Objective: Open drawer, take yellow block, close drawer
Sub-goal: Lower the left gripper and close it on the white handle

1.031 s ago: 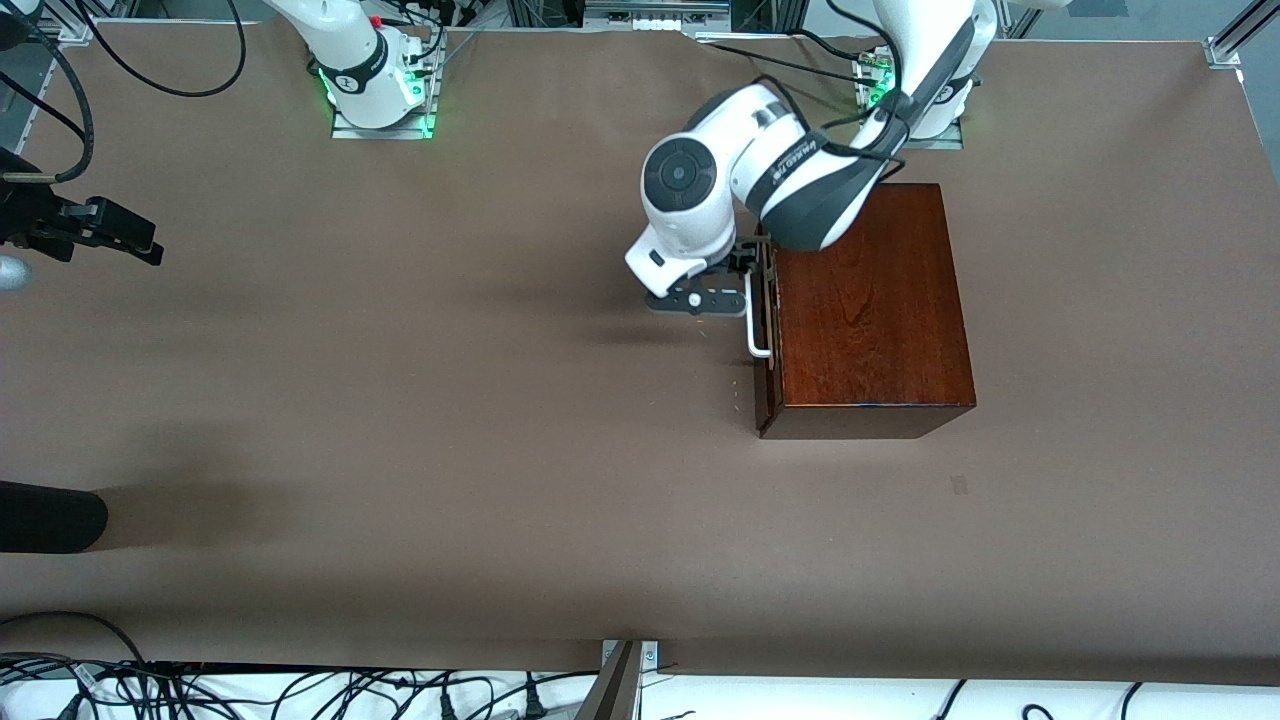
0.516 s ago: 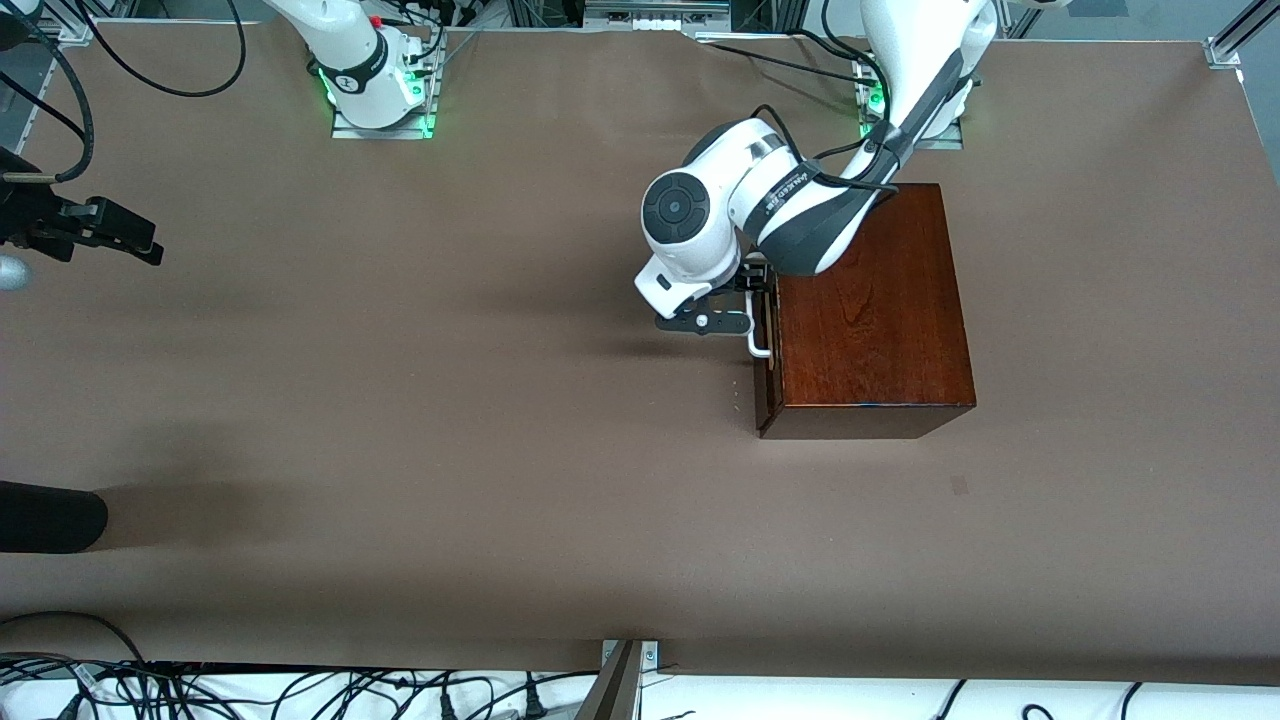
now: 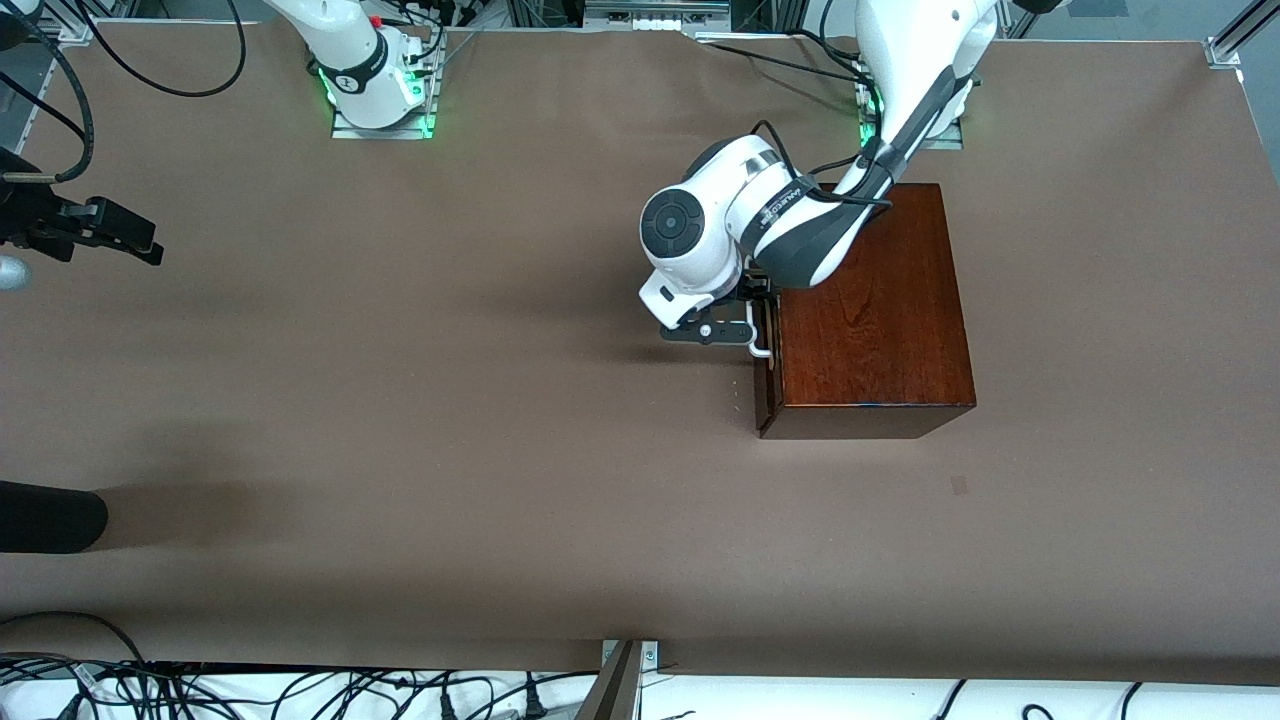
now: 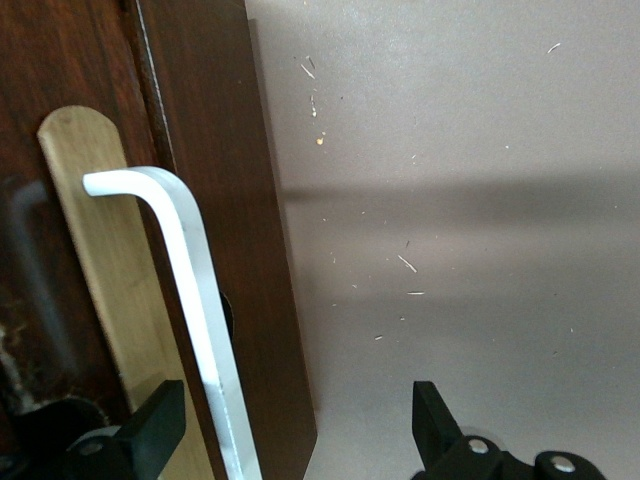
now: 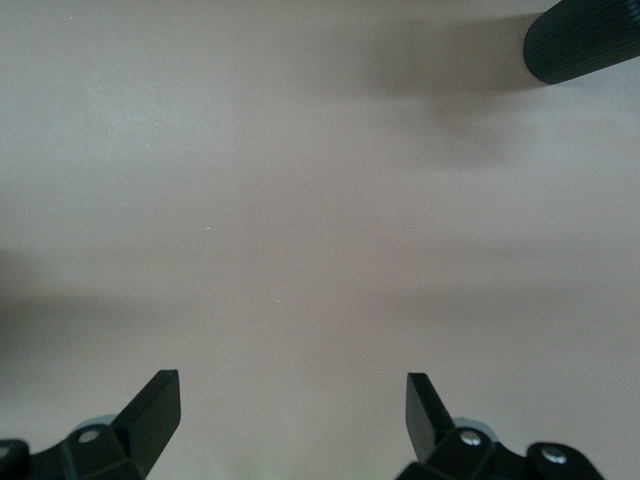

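The glossy dark reddish-brown wooden box (image 3: 870,310) stands on the table toward the left arm's end. Its drawer (image 3: 764,385) looks closed, its front facing the right arm's end. My left gripper (image 3: 757,318) is open at the drawer front, with the white bar handle (image 3: 758,347) between its fingers. In the left wrist view the left gripper (image 4: 295,425) straddles the handle (image 4: 190,280) and the edge of the drawer front (image 4: 235,200). My right gripper (image 3: 110,232) waits open and empty over bare table at the right arm's end, as its wrist view shows (image 5: 290,405). The yellow block is hidden.
A black cylindrical object (image 3: 50,515) juts in at the table edge at the right arm's end; it also shows in the right wrist view (image 5: 585,40). Cables (image 3: 200,685) lie along the table edge nearest the front camera.
My left hand has slid along the drawer front toward the front camera and closer to the handle. The box and the right arm have not moved.
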